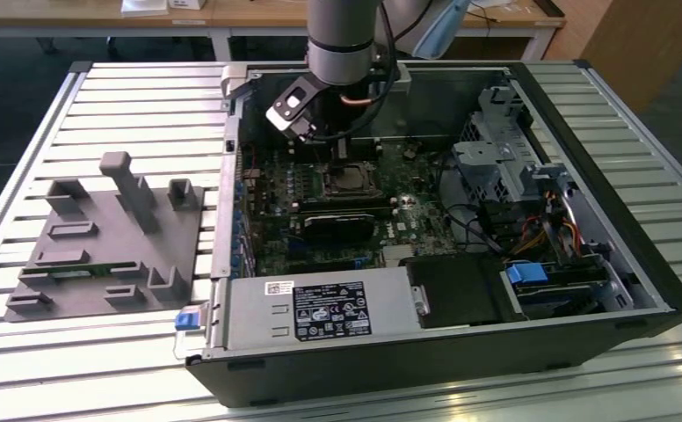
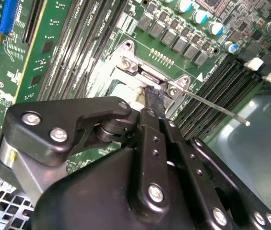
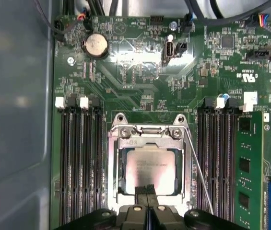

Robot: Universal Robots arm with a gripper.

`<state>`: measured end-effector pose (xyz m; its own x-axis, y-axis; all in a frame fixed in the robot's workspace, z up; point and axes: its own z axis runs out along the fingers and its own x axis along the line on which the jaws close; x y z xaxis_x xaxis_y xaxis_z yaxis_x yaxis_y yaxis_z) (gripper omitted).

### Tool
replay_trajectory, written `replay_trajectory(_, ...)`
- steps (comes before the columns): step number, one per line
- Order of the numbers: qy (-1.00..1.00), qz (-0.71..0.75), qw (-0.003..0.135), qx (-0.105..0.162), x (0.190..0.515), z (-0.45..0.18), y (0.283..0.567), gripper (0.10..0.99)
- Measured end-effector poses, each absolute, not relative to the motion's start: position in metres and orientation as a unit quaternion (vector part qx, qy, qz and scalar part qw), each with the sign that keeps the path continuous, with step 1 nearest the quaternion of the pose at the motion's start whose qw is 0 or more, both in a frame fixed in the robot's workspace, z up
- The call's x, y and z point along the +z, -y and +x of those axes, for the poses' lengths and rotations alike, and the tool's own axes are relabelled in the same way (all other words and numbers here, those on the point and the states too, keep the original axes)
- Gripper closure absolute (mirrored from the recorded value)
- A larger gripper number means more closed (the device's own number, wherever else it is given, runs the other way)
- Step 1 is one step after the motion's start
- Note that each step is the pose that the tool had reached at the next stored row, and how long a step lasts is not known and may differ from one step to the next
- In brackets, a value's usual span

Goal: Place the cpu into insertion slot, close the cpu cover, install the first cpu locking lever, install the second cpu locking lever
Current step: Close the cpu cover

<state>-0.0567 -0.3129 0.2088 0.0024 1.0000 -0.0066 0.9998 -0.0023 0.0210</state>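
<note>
In the first wrist view the cpu (image 3: 149, 165) lies flat in the insertion slot (image 1: 347, 178), its silver top showing through the window of the cpu cover (image 3: 149, 136). The cover lies down over it. A thin metal locking lever (image 3: 198, 172) stands free and slanted beside the socket; in the second wrist view this lever (image 2: 212, 106) sticks out past the socket's hinge end. My gripper (image 3: 147, 190) is shut, its black fingertips (image 2: 153, 98) pressed together just above the cover's edge, with nothing seen between them.
The open computer case (image 1: 576, 316) lies on a slatted table, with my arm (image 1: 341, 44) reaching in from the far side. Memory slots (image 3: 80, 158) flank the socket. A grey fixture (image 1: 106, 237) stands at the exterior view's left. Cables and drive bays (image 1: 529, 220) fill the case's right.
</note>
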Motion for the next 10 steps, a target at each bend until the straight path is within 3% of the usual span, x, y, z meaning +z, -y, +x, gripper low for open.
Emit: replay_trajectory(10,-0.706,0.708,0.009,0.005,0.2089,-0.0473,0.3129,0.98)
